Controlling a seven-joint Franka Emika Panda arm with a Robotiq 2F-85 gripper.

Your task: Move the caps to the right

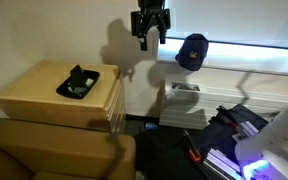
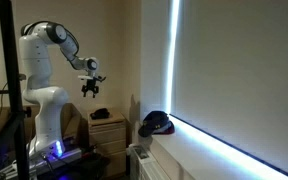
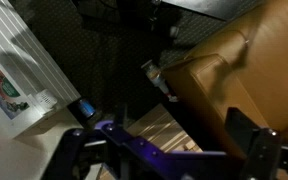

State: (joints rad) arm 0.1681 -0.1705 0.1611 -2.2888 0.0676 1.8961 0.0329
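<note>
A dark cap (image 1: 192, 50) with a rounded crown and short brim sits on the white window ledge (image 1: 239, 75). It also shows on the ledge in an exterior view (image 2: 156, 124). My gripper (image 1: 149, 30) hangs high in the air to the left of the cap, apart from it and pointing down. It shows at the end of the white arm in an exterior view (image 2: 91, 90). In the wrist view my gripper (image 3: 164, 150) is open and empty, with its two fingers wide apart. The cap is out of the wrist view.
A wooden nightstand (image 1: 44, 95) carries a black tray with an upright black object (image 1: 78, 83). A brown sofa (image 1: 54, 150) stands in front and shows in the wrist view (image 3: 244, 70). Equipment with purple light (image 1: 244, 150) lies on the floor. A bright window blind (image 2: 234, 70) rises above the ledge.
</note>
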